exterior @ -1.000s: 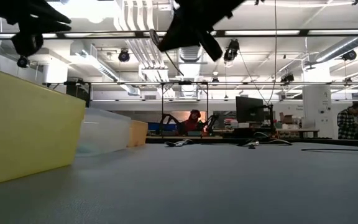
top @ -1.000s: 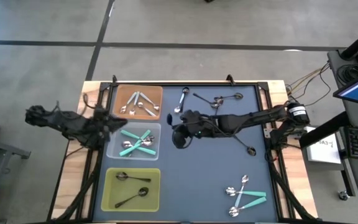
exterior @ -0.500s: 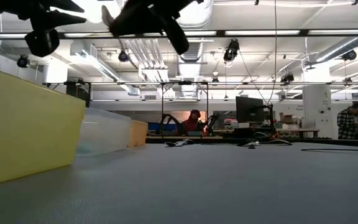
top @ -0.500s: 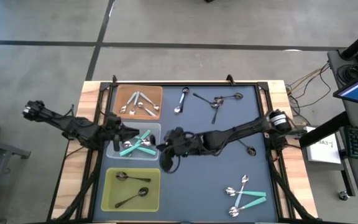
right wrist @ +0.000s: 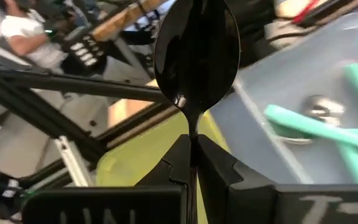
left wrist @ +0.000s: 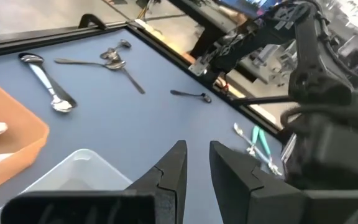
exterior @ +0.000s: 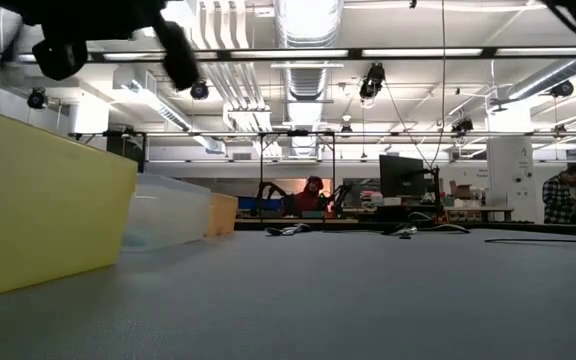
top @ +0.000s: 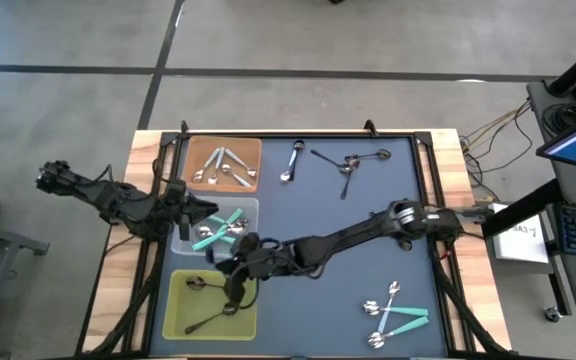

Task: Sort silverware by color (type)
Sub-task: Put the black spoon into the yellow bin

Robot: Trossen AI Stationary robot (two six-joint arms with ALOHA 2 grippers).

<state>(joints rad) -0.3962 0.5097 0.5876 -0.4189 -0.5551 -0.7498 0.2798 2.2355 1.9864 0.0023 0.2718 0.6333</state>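
1. The right gripper (top: 236,290) is at lower left in the high view, over the upper right part of the yellow-green tray (top: 173,305). Its fingers are clamped on the handle of a dark spoon (right wrist: 196,43).
2. Axis: the right wrist view shows the spoon in line with the fingers, bowl out ahead of the tips. The tray is below and just beyond the bowl, so I'd judge the drop to be mostly a matter of opening.
3. The right arm owns this move. The left gripper (top: 206,208) hangs at the upper left edge of the clear tray (top: 183,240), fingers slightly apart with nothing between them.
4. Yellow-green tray: 2 dark spoons lying in it, plus the one you hold above.
5. Clear tray: about 3 teal spoons, overlapping, so the count is rough.
6. Orange tray (top: 253,150): about 4 silver spoons, also rough.
7. Loose, top middle: 1 silver spoon (top: 290,160) overlapping a dark one, and a dark cluster (top: 348,162) of about 3.
8. Loose, lower right: a mixed pile (top: 393,312) of about 2 teal and 1 silver.
9. You can't tell whether more lie under the right arm.
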